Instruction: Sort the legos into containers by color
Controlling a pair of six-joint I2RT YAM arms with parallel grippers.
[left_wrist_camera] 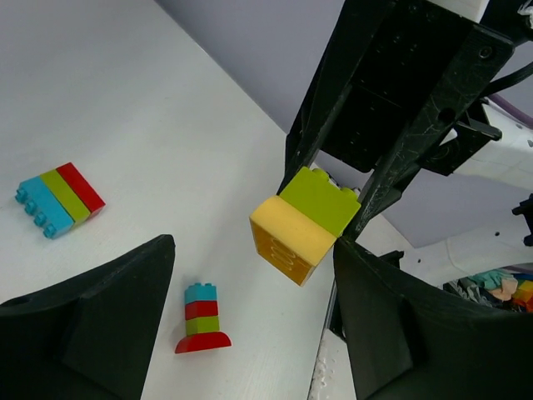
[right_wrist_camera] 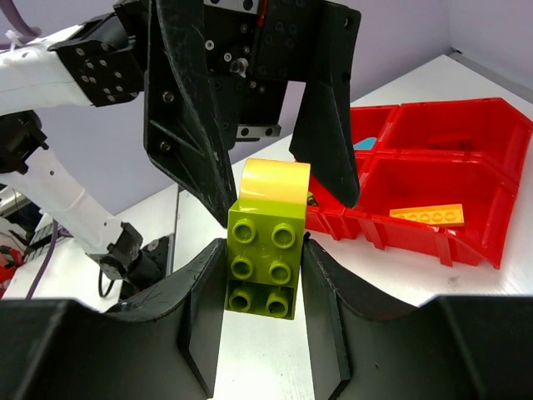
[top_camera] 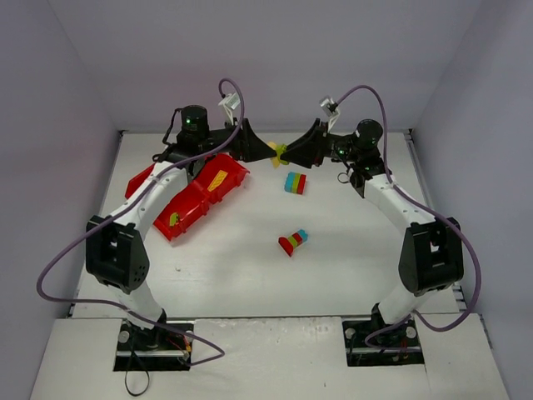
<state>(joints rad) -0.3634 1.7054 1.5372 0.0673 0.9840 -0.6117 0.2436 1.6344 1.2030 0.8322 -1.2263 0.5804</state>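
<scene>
The table [top_camera: 250,279] is white and flat, with a few faint marks on it. Three plain walls stand close around it. They are pale grey with a bit of purple. The back wall [top_camera: 275,58] is at 12 o'clock, the left wall [top_camera: 42,125] at 9 o'clock and the right wall [top_camera: 495,100] at 3 o'clock. At 6 o'clock a white board [top_camera: 266,362] meets the table along a thin line. The light is soft and the shadows are faint.
</scene>
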